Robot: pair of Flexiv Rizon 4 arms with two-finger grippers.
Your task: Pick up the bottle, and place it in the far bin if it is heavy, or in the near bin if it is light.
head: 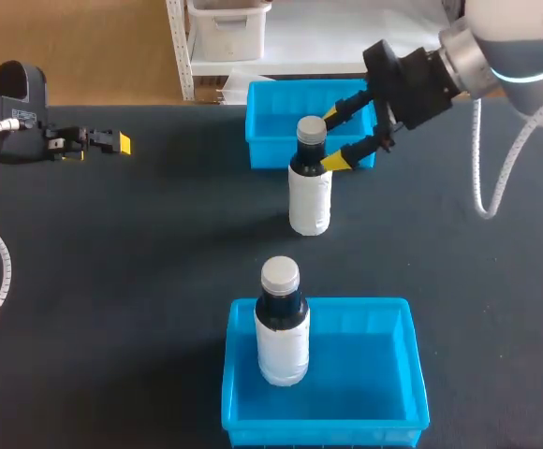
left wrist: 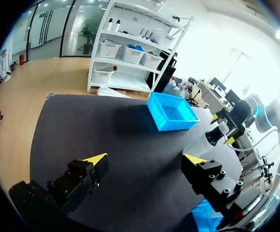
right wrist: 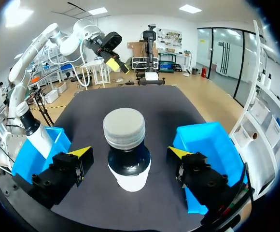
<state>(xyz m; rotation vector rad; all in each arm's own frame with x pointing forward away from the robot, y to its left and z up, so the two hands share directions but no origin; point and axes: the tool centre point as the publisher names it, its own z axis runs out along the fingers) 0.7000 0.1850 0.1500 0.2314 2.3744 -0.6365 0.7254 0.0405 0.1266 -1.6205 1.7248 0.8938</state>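
Head view: the bottle [head: 310, 192] stands upright on the black table [head: 112, 281], just on the near side of the far bin [head: 267, 142], approx. in the middle btw. left and right. The R gripper [head: 323, 142] comes in from the far right. Its yellow tips are on two sides of the bottle's neck, and if they touch it I cannot tell from here. A second bottle [head: 282, 327] stands upright in the near bin [head: 320, 432], at its left part. The L gripper [head: 112, 142] is at the far left over the table, well apart from both bottles.

Left wrist view: the L gripper [left wrist: 147, 159] has its fingers spread wide w/ only the table btw. them, i.e. it holds nothing. Ahead of it is the far bin [left wrist: 171, 112], and beside that the bottle [left wrist: 202, 143] w/ the R gripper [left wrist: 222, 129] at its neck.

Right wrist view: the bottle [right wrist: 125, 145] stands btw. the fingers of the R gripper [right wrist: 129, 153], w/ a gap on each side, so the fingers are spread and do not grip. The far bin [right wrist: 205, 140] is beside one finger, the near bin [right wrist: 29, 162] w/ the second bottle [right wrist: 34, 130] beside the other. The L gripper [right wrist: 113, 63] is far ahead.
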